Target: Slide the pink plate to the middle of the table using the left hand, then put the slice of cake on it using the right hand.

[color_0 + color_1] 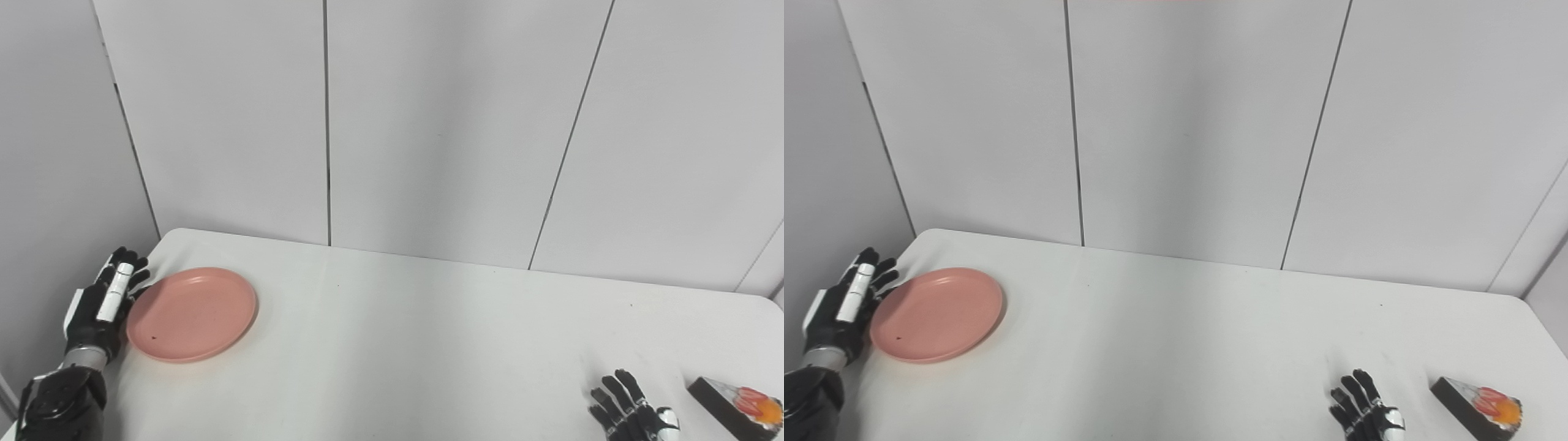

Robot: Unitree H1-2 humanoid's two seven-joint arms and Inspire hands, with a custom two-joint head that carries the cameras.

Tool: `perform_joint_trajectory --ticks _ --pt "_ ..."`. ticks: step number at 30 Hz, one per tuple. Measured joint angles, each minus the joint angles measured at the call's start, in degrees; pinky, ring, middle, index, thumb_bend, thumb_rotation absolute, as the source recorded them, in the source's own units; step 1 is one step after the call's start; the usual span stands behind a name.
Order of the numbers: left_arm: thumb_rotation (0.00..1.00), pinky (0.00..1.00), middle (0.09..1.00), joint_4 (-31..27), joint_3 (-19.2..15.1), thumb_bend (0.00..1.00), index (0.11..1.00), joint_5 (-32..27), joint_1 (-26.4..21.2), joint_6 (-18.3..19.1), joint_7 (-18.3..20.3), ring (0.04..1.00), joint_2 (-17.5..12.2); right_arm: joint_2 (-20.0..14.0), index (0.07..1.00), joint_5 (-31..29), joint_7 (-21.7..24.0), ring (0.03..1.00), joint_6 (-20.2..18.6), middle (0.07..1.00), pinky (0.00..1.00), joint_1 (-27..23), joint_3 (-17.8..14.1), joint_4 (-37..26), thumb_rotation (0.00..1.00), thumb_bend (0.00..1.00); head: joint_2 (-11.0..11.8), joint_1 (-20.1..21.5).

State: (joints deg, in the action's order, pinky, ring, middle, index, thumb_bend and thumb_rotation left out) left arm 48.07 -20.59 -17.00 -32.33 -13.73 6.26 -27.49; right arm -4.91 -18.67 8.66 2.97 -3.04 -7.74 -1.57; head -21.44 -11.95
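A pink plate (pixel 192 313) lies flat near the table's far left corner. My left hand (pixel 103 306) stands on edge right beside the plate's left rim, fingers straight and apart, holding nothing; contact with the rim cannot be told. At the front right, a slice of cake (pixel 738 406) with a dark side and red and orange topping lies on the table. My right hand (pixel 631 411) rests open just left of the cake, fingers spread, apart from it and partly cut off by the bottom edge.
The white table (pixel 429 343) has a rounded far left corner close to my left hand. Grey wall panels (pixel 429 122) stand directly behind the table's far edge and along the left side.
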Motion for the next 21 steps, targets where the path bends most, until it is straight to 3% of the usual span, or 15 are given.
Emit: perform_joint_trajectory --ticks 11,21 --pt "0.75 0.78 0.865 0.02 -0.06 0.83 0.903 -2.13 -0.13 -0.97 0.67 0.879 0.94 -0.07 0.91 -0.24 -0.01 0.885 -0.12 0.908 0.91 0.01 0.11 -0.05 0.98 0.69 -0.26 0.26" --pt "0.77 0.79 0.895 -9.31 0.73 0.85 0.913 -3.93 2.42 3.38 1.9 0.903 5.47 -0.09 0.905 -0.03 -0.05 0.875 -0.12 0.899 0.88 -0.01 0.4 -0.06 0.97 0.7 -0.88 0.88"
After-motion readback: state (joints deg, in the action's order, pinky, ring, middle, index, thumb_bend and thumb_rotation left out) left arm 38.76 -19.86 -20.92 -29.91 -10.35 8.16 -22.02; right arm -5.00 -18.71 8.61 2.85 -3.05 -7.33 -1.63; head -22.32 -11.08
